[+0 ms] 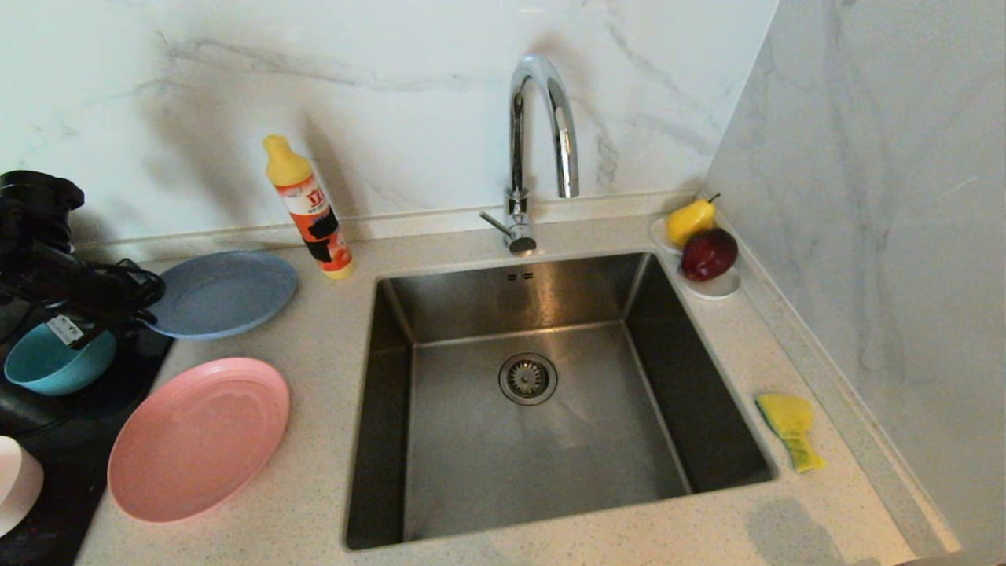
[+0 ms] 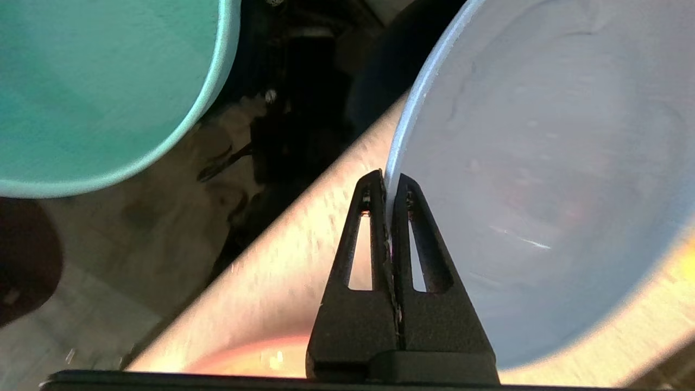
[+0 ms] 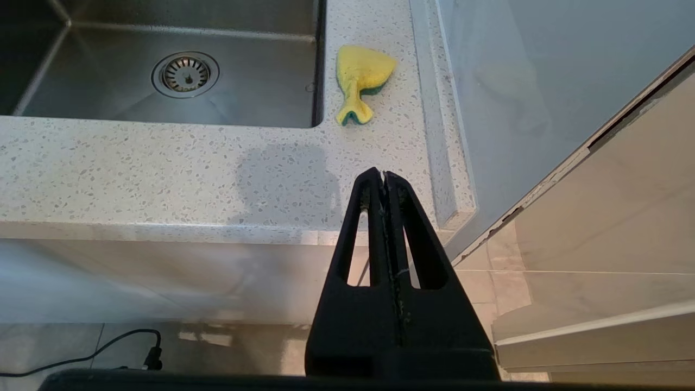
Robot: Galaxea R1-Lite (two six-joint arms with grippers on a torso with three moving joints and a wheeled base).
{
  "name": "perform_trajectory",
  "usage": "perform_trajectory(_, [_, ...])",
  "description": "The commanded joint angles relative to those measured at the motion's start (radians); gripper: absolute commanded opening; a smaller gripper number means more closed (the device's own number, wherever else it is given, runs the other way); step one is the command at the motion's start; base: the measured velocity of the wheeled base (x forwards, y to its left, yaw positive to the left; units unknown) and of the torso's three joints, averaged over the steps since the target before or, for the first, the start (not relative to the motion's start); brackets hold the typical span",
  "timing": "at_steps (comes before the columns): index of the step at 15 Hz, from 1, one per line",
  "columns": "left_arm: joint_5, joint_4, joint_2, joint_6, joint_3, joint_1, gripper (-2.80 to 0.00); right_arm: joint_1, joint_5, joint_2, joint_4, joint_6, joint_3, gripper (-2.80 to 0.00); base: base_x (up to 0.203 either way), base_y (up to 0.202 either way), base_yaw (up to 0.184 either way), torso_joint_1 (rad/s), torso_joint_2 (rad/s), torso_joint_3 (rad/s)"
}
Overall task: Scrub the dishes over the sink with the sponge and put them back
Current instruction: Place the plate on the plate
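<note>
Sponge (image 1: 791, 429) beside sink (image 1: 550, 487), unobstructed

Beside the pink plate (image 1: 199, 438), the pale bowl (image 1: 17, 483) is cut by the head view's edge. The left arm (image 1: 71, 275) hides part of the teal bowl (image 1: 55, 365) and the blue plate's (image 1: 224, 292) rim.
</note>
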Motion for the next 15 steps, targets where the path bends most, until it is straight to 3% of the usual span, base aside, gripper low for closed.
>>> perform_trajectory(1, [-0.001,0.03,-0.074,-0.005,0.002,0.002,-2.8,0.0,0.0,0.001,0.0,-0.001,0.0,-2.8,0.0,0.0,0.0,0.0,0.0,0.0])
perform_trajectory(7, [0.005,0.128,-0.211,0.011,0.01,0.012,-2.8,0.001,0.0,0.001,0.0,-0.001,0.0,-2.8,0.0,0.0,0.0,0.0,0.0,0.0])
perform_trajectory(11, [0.003,0.253,-0.267,0.105,0.025,0.057,-2.8,0.0,0.0,0.001,0.0,-0.001,0.0,-2.8,0.0,0.0,0.0,0.0,0.0,0.0])
perform_trajectory(15, [-0.043,0.234,-0.342,0.237,0.18,0.105,-2.8,0.0,0.0,0.001,0.0,-0.001,0.0,-2.8,0.0,0.0,0.0,0.0,0.0,0.0])
